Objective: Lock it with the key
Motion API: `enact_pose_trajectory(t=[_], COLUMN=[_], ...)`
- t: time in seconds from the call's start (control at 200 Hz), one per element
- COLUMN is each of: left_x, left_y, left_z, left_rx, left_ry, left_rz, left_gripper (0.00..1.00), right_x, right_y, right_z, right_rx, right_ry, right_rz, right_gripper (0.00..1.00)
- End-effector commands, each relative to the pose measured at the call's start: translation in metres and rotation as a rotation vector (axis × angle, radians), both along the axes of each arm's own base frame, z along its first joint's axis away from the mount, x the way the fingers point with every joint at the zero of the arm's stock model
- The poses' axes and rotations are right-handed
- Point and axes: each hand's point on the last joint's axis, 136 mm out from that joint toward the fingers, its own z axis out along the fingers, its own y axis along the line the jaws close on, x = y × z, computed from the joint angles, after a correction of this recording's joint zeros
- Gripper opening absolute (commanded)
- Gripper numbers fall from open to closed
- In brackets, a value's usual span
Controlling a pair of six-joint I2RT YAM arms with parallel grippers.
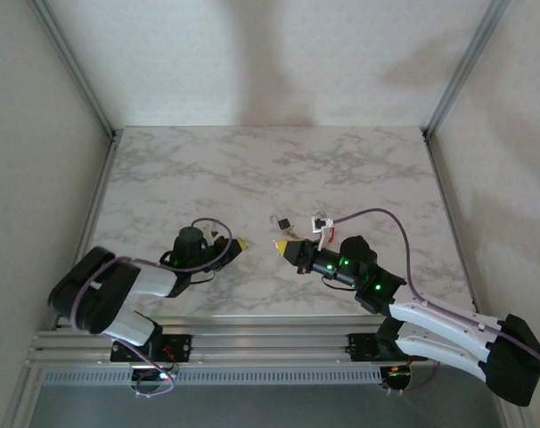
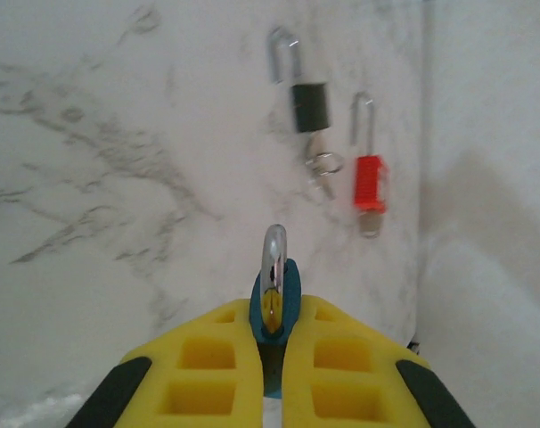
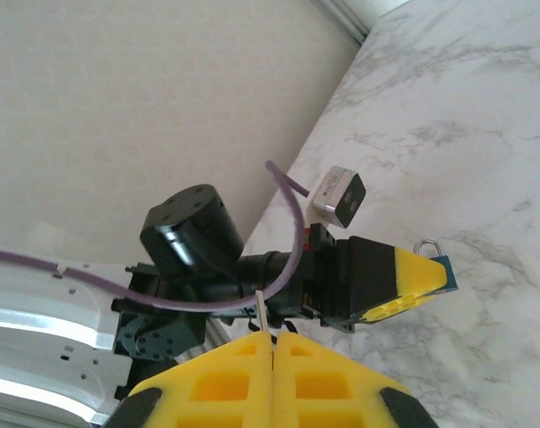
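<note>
Left gripper clamped on blue padlock, lower centre, shackle protruding past fingertips; right gripper clamped on thin key, bottom centre

I work in a robot lab cell, not a home. My marble-patterned table is boxed in by plain pale panels on aluminium posts. My left arm and right arm are bolted to a slotted aluminium rail, and a purple cable loops loose.
</note>
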Motion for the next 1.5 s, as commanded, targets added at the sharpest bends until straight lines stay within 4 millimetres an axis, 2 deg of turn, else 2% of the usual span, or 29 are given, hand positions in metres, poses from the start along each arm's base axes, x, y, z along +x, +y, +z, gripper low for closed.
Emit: enact_pose_trajectory(t=[0.0,0.135,0.27,0.39,0.631,1.016,1.246,1.397,1.497], left_x=[0.004,0.005,0.010,0.016,0.026,0.027,0.026,0.025,0.025], left_y=[-0.011,-0.011,-0.005,-0.001,0.024,0.038,0.050,0.053,0.054], left_z=[-0.004,-0.019,-0.031,-0.041,-0.058,-0.078,-0.083,-0.084,-0.084], left_rx=[-0.043,-0.073,-0.031,0.058,0.285,0.398,0.484,0.500,0.509], left_ry=[-0.001,0.049,0.071,0.083,0.136,0.213,0.226,0.231,0.232], left_rz=[-0.104,-0.111,-0.099,-0.103,-0.036,-0.019,-0.003,0.000,0.002], left_gripper=[0.00,0.00,0.00,0.00,0.00,0.00,0.12,0.24,0.28], right_x=[-0.003,-0.005,-0.006,-0.006,-0.006,-0.007,-0.007,-0.008,-0.009], right_y=[-0.011,-0.016,-0.019,-0.020,-0.021,-0.017,-0.016,-0.016,-0.015], right_z=[-0.019,-0.020,-0.026,-0.031,-0.033,-0.037,-0.039,-0.039,-0.038], right_rx=[-0.082,-0.081,-0.092,-0.098,-0.098,-0.094,-0.092,-0.089,-0.084], right_ry=[0.000,-0.003,0.002,0.006,0.008,0.025,0.030,0.033,0.035], right_rz=[-0.024,-0.036,-0.040,-0.043,-0.045,-0.031,-0.028,-0.022,-0.018], right_gripper=[0.00,0.00,0.00,0.00,0.00,0.00,0.00,0.00,0.00])
